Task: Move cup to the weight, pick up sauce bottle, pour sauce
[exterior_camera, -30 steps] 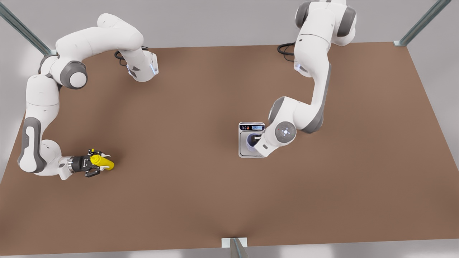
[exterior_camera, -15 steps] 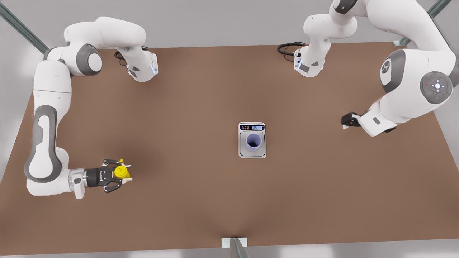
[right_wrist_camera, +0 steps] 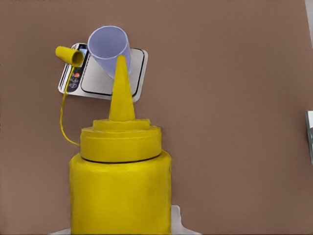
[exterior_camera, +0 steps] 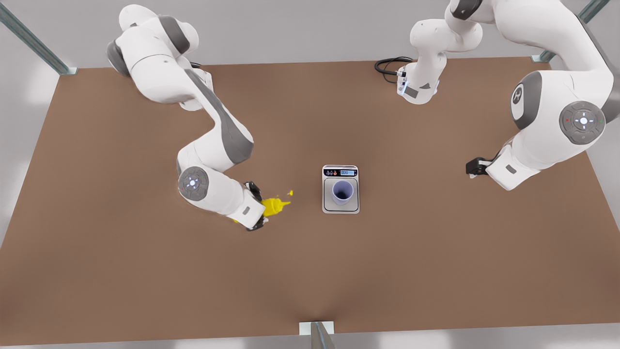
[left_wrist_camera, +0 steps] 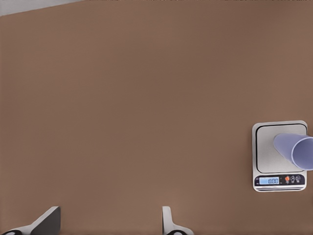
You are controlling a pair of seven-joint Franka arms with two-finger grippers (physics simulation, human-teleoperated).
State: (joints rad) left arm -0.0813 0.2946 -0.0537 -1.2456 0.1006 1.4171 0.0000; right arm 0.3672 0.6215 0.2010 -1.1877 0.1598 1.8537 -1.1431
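Right wrist view: right end effector [right_wrist_camera: 122, 230] is mostly hidden under the sauce bottle [right_wrist_camera: 121, 191], just a pale sliver of finger at the bottle's base. It's clamped on the bottle body, nozzle aimed toward the cup [right_wrist_camera: 110, 49]. Nozzle cap [right_wrist_camera: 71, 55] is off and hangs on a thin yellow tether. In the front view, that end effector [exterior_camera: 256, 206] is mostly covered by its own wrist, and the bottle [exterior_camera: 273, 206] is above the table [exterior_camera: 145, 266], on the front view's left of the weight [exterior_camera: 340, 209] and apart from it. Cup [exterior_camera: 342, 191] stands upright on the weight's steel plate with nothing over it. Left end effector [exterior_camera: 472, 167] waits well off on the front view's right. Left wrist view has it [left_wrist_camera: 107, 227] wide open and empty, fingertips cut by the frame edge, with the weight [left_wrist_camera: 266, 156] far off and the cup [left_wrist_camera: 296, 149] partly cropped. Black cables [exterior_camera: 387, 65] lie by the far arm base.
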